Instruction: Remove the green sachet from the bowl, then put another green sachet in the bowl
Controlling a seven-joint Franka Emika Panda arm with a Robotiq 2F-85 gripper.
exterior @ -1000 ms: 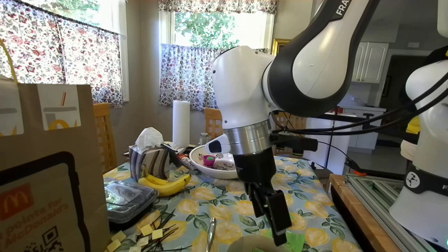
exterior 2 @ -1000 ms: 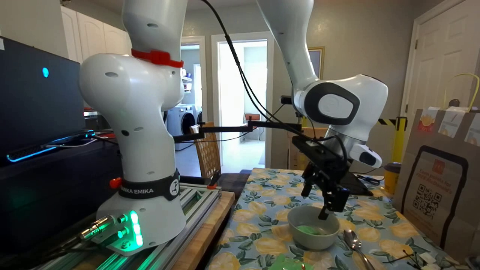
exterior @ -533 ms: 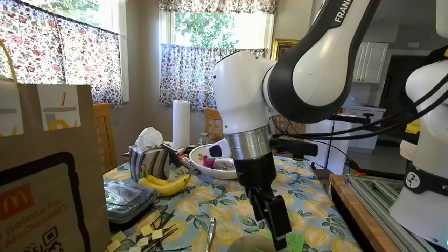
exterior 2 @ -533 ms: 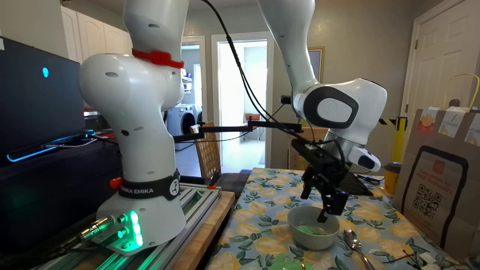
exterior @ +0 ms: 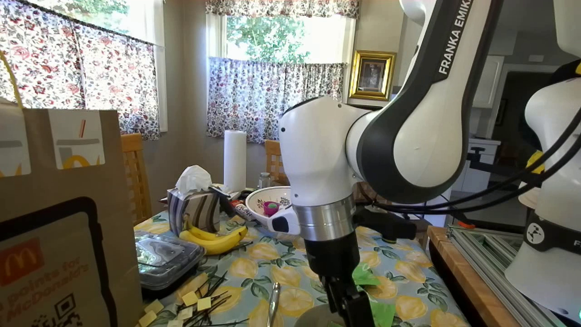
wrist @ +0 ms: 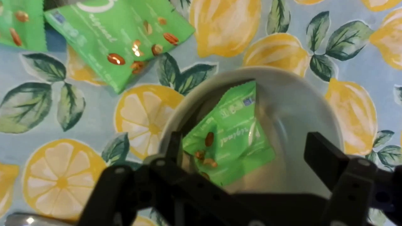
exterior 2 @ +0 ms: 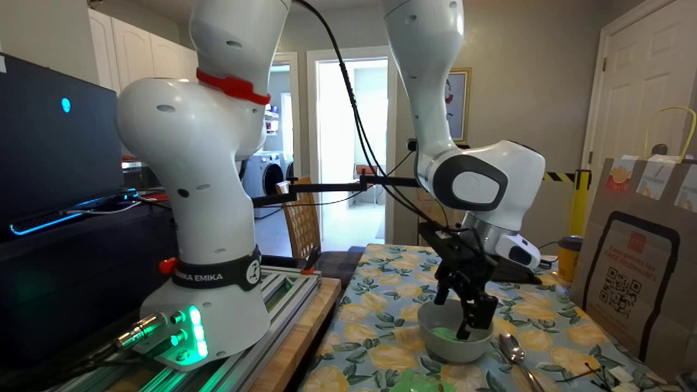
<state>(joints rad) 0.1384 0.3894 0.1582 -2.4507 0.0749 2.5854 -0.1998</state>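
The end effector (wrist: 244, 147) is hanging over the pale bowl (wrist: 301, 125), and its two fingers are standing wide apart. Inside this bowl a green packet (wrist: 232, 138) is lying; in the wrist view it is showing between the fingers, closer to one of them. Whether a finger is touching it, I cannot tell. A second packet (wrist: 125, 37) is resting on the tabletop (exterior 2: 389, 305) near the bowl, and a third packet (wrist: 23, 26) is lying just beside it.
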